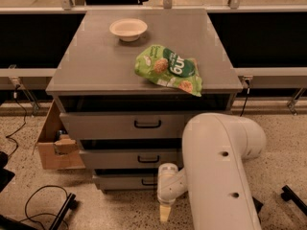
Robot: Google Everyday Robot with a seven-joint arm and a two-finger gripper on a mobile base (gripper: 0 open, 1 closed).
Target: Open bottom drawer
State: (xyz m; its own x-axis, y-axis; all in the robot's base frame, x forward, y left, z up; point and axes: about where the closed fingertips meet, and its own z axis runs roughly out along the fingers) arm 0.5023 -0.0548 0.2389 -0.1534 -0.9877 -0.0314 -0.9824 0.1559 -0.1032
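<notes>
The bottom drawer (122,181) is the lowest and narrowest grey front of the cabinet, and it looks pushed in. Its small black handle (147,182) is partly hidden behind my wrist. My gripper (164,212) hangs pointing down just in front of the bottom drawer, a little right of its handle and close to the floor. My large white arm link (218,176) covers the right part of the lower drawer fronts.
The middle drawer (129,158) and the top drawer (120,125) sit above it. A white bowl (128,28) and a green snack bag (169,69) lie on the cabinet top. A cardboard box (55,145) stands at the left, with cables (41,200) on the floor.
</notes>
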